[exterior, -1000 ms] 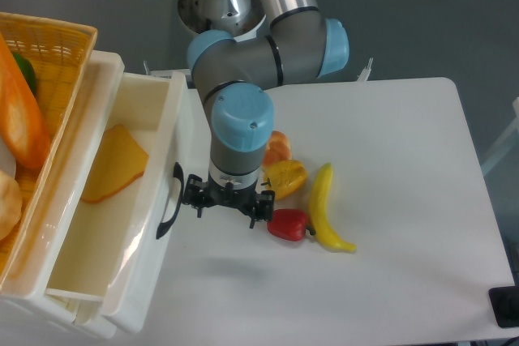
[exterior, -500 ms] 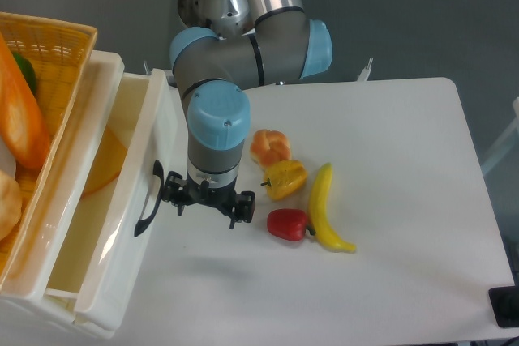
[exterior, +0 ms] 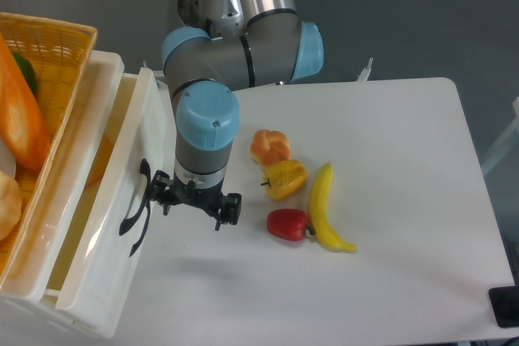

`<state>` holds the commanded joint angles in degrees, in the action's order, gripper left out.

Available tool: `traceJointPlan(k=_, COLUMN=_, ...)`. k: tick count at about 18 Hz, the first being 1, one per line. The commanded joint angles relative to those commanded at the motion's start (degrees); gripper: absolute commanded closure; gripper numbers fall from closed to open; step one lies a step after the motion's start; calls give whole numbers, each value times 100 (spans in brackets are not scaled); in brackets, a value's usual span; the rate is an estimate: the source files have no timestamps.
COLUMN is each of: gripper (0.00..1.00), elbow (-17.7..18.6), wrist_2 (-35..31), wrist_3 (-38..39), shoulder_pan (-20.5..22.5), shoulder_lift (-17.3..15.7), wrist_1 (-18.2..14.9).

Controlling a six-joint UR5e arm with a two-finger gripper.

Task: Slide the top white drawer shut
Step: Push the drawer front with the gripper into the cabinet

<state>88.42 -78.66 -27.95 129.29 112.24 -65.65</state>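
The top white drawer (exterior: 109, 232) stands slightly open at the left, its glossy front tilted toward the table and its black curved handle (exterior: 135, 208) facing right. A narrow gap shows an orange-yellow item (exterior: 96, 169) inside. My gripper (exterior: 195, 204) hangs from the arm right beside the drawer front, its left side against the handle. The fingers point down and look spread apart, with nothing held between them.
A yellow wicker basket (exterior: 57, 38) with orange and green produce sits on top of the cabinet at far left. On the table to my right lie a bread roll (exterior: 270, 147), a yellow pepper (exterior: 285, 178), a red pepper (exterior: 288, 224) and a banana (exterior: 323, 207).
The gripper has moved left, pushing the drawer front with it. The drawer has slid inward, and the opening has shrunk from wide to a narrow gap.
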Motion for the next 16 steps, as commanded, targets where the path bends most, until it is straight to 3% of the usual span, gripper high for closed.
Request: traceJointPlan(k=16, gripper=0, elbow=9, wrist_2=44, wrist_3=17, shoulder_pan=-149, shoulder_lift=0, wrist_1=-9)
